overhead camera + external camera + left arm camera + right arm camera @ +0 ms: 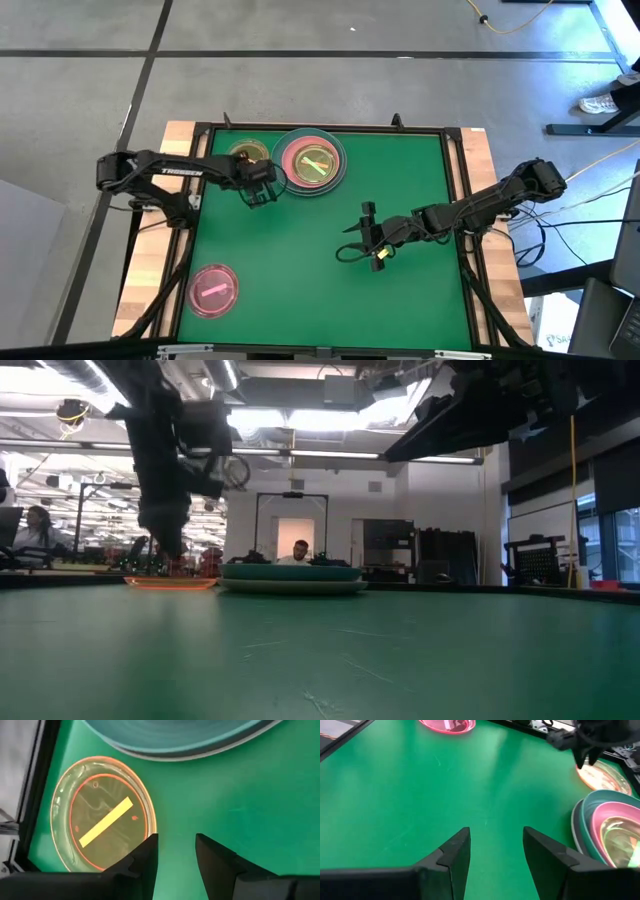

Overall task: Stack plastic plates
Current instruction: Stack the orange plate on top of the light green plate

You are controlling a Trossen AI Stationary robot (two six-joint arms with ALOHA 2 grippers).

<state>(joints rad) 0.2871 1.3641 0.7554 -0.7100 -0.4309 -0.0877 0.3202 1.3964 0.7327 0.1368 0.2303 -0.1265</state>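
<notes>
Two dark, slim jointed arms, black from base to tip.

The left arm point(165, 175) carries white lettering along its upper link at centre left of the high view; the right arm point(500, 198), at centre right, is plain black with rounded joint housings. The left tool point(175, 857) ends in two matte black, wedge-shaped fingers with angular stepped edges, a gap between them. The right tool point(495, 851) has the same pair of blunt black fingers; a small yellow mark sits beside it in the high view.
</notes>
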